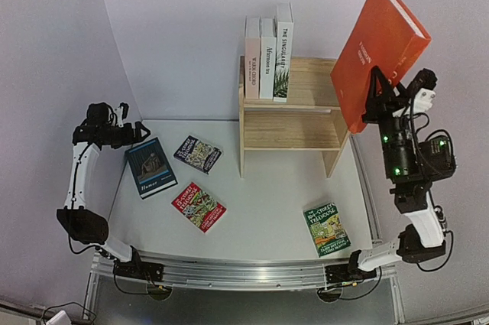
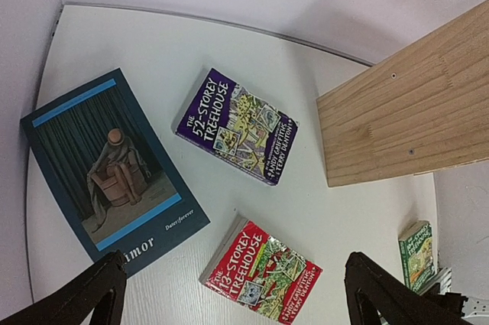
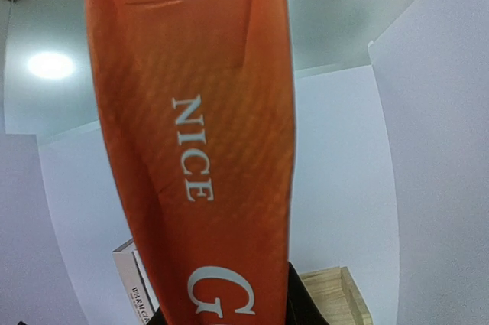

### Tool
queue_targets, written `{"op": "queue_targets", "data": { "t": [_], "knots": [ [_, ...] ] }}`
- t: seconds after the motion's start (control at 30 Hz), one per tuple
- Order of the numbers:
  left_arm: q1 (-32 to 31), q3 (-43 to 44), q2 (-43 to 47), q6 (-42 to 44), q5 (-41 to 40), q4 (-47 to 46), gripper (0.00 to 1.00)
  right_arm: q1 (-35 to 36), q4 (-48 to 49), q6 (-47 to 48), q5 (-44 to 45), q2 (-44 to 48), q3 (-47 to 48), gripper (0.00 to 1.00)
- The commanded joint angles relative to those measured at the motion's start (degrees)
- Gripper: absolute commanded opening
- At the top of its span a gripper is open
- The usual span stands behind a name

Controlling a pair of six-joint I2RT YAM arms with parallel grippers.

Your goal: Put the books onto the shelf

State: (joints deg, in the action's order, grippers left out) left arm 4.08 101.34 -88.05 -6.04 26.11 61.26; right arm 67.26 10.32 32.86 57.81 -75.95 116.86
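**Orange book held high beside the shelf, pinched low**

The right gripper [image 1: 380,101] has its jaws closed narrowly on the lower edge of the orange hardback [image 1: 378,50]. The book tilts up and away above the grip, with most of its weight overhanging. Its lower corner hangs just beside the right side panel of the wooden shelf [image 1: 306,103].

Three books [image 1: 267,57] stand upright at the left of the top tier, with nothing bracing their right side.

The left gripper [image 1: 136,134] hangs with jaws spread wide and empty over the dark blue "Humor" book [image 1: 150,167]. The purple "52-Storey Treehouse" [image 1: 197,154], the red "13-Storey Treehouse" [image 1: 198,207] and a green Treehouse book [image 1: 326,229] lie flat on the table [image 1: 267,195].

With so low a hold, the book may swivel in the jaws. Its corner could catch the side panel, or a hard landing could topple the standing row.
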Motion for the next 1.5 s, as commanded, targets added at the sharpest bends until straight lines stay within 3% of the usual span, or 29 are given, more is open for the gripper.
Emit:
{"op": "queue_targets", "data": {
  "t": [0.0, 0.13, 0.23, 0.4, 0.67, 0.87, 1.17, 1.3, 1.47],
  "knots": [
    [0.0, -1.0, 1.0, -0.8, 1.6, -2.4, 1.00, -3.9, 5.7, 10.5, 0.6, -11.4, 7.8, 0.00],
    [0.0, -1.7, 1.9, -0.8, 1.7, -2.3, 1.00, -9.4, 5.7, 8.7, 0.6, -17.3, 10.8, 0.00],
    [0.0, -2.2, 2.8, -0.2, 1.5, -2.0, 1.00, -13.2, 5.2, 1.5, -1.9, -17.9, 8.2, 0.00],
    [0.0, -2.7, 3.5, -0.4, 1.6, -2.1, 1.00, -19.1, -3.8, -8.6, -4.5, -22.2, 11.2, 0.02],
    [0.0, -4.0, 4.5, -0.7, 1.7, -2.5, 1.00, -25.1, -8.9, -21.8, -10.2, -21.2, 6.0, 0.05],
    [0.0, -3.5, 4.3, -1.0, 2.1, -3.0, 1.00, -28.1, -10.3, -27.1, -14.4, -22.2, 3.8, 0.08],
    [0.0, -4.4, 4.9, -0.9, 2.0, -3.1, 1.00, -29.7, -13.5, -28.2, -18.5, -26.9, 8.9, 0.14],
    [0.0, -4.4, 5.2, -0.9, 2.0, -3.2, 1.00, -29.7, -14.2, -28.2, -19.1, -28.9, 10.6, 0.20],
    [0.0, -4.6, 5.6, -0.3, 1.6, -2.8, 1.00, -29.7, -14.4, -29.3, -20.1, -28.1, 9.3, 0.40]
  ]
}}
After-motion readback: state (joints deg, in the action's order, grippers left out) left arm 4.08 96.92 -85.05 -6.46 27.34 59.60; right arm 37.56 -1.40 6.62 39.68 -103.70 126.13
